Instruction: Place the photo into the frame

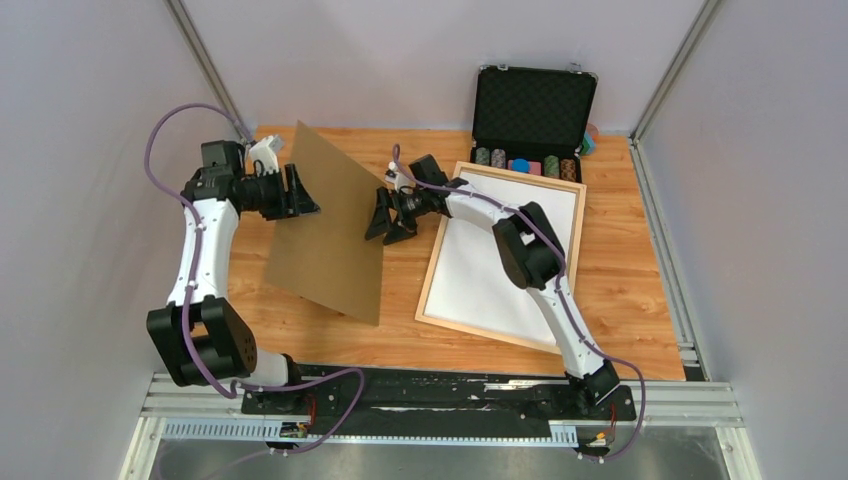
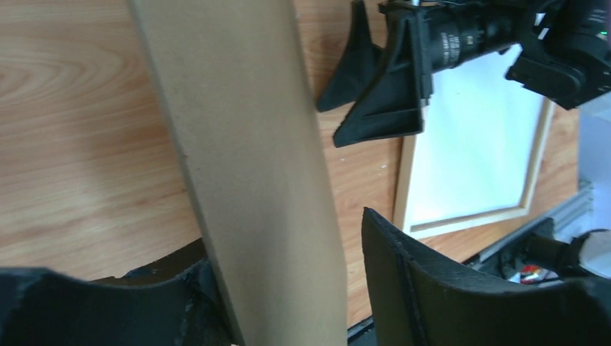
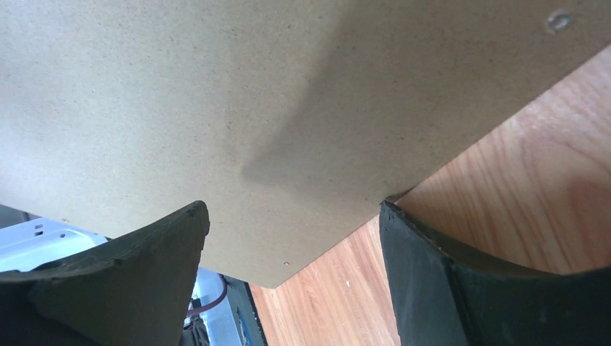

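Gray walls stand around a wooden table (image 1: 640, 290). On the left of the top view, the left arm (image 1: 200, 250) goes up and bends to the right. The left gripper (image 1: 303, 192) is partly open with a brown board (image 1: 325, 230) between its fingers. One finger (image 2: 194, 288) touches the board and the other (image 2: 432, 288) is just beside it.

The right arm (image 1: 530, 250) reaches up and to the left across the frame (image 1: 487, 334). The right gripper (image 1: 385, 225) is wide open at the board's right edge and holds nothing. The board is tilted up.

The photo (image 1: 480, 270) lies white side up inside the frame, right of the middle. A black case (image 1: 535, 105) with round chips (image 1: 525, 165) stands open at the top.

Small white print on the right arm is too tiny to read.
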### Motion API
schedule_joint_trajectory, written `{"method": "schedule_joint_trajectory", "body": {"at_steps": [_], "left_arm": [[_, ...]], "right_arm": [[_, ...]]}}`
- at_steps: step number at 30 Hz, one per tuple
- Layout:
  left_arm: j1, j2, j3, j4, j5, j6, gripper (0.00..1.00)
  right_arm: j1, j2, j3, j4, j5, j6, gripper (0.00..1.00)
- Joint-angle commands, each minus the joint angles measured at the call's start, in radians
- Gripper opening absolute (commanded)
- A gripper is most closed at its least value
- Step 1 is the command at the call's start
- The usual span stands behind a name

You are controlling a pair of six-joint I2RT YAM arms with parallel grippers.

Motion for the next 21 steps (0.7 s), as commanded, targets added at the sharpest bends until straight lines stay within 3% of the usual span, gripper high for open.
{"method": "schedule_joint_trajectory", "body": {"at_steps": [1, 2, 4, 5, 7, 21], "left_arm": [[-0.007, -0.026, 0.068, -0.032, -0.123, 0.001, 0.56], [-0.009, -0.026, 0.076, -0.043, -0.127, 0.007, 0.52], [-0.016, -0.024, 0.09, -0.056, -0.139, 0.013, 0.33], [-0.02, -0.023, 0.094, -0.059, -0.143, 0.014, 0.17], [-0.028, -0.021, 0.109, -0.068, -0.168, 0.016, 0.01], [-0.059, 0.026, 0.37, -0.227, -0.339, 0.084, 0.0]], "right_arm": [[0.009, -0.02, -0.001, 0.053, -0.047, 0.025, 0.86], [0.009, -0.023, -0.001, 0.055, -0.046, 0.028, 0.86], [0.009, -0.03, -0.001, 0.057, -0.048, 0.033, 0.87], [0.009, -0.035, 0.0, 0.058, -0.046, 0.035, 0.88], [0.006, -0.053, 0.001, 0.058, -0.047, 0.042, 0.9], [-0.02, -0.25, -0.045, 0.06, -0.03, 0.074, 0.95]]}}
